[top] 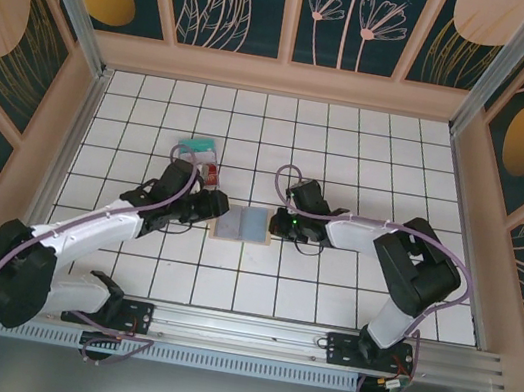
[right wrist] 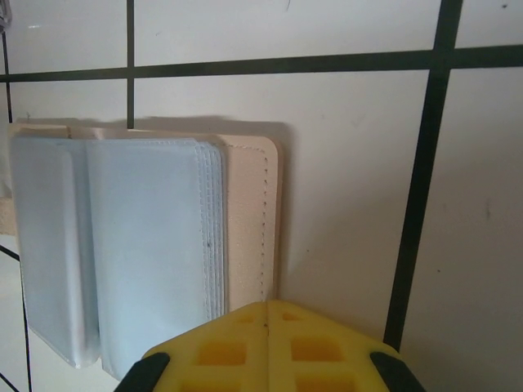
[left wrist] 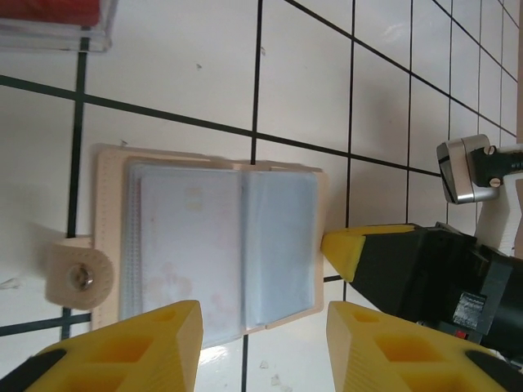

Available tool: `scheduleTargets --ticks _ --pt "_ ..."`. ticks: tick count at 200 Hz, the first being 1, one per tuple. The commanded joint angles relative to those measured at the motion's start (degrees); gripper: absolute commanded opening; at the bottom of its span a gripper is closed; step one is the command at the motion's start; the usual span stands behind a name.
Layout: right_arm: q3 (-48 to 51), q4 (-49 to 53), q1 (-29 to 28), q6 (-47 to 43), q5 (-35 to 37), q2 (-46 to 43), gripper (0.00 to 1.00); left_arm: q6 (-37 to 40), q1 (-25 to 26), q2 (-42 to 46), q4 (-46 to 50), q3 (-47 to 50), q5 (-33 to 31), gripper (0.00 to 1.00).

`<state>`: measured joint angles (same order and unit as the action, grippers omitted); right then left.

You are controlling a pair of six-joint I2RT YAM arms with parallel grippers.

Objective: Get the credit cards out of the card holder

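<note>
Left jaws stand apart over the open card holder (top: 240, 223); right jaws press together at its edge. A teal card (top: 196, 148) and red card (top: 210, 177) lie nearby.

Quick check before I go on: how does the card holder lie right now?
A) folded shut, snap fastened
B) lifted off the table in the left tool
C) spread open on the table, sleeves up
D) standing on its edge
C: the card holder lies spread open flat on the tiled table, pale blue sleeves facing up and snap tab loose at one side; the left tool is open at its edge, holding nothing.
</note>
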<state>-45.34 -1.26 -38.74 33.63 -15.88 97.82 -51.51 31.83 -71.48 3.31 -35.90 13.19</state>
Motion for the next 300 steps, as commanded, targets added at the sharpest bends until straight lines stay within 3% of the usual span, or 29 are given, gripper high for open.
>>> scheduleTargets --ticks 1,121,268,300 --pt "0.78 1.26 -0.54 0.78 1.29 2.16 0.00 -2.25 0.97 -2.25 -4.10 1.33 1.16 0.46" --pt "-0.26 1.70 -0.55 0.30 1.03 3.11 0.00 -1.69 1.81 -12.02 -2.93 -0.32 -1.85 0.47" --pt "-0.41 1.26 -0.57 0.47 0.07 3.63 0.00 -0.66 2.51 -15.53 -0.41 -1.89 -3.52 0.47" --pt "-0.53 1.11 -0.55 0.65 -0.20 3.84 0.00 -0.69 2.70 -15.97 -2.85 -1.84 -1.05 0.48"
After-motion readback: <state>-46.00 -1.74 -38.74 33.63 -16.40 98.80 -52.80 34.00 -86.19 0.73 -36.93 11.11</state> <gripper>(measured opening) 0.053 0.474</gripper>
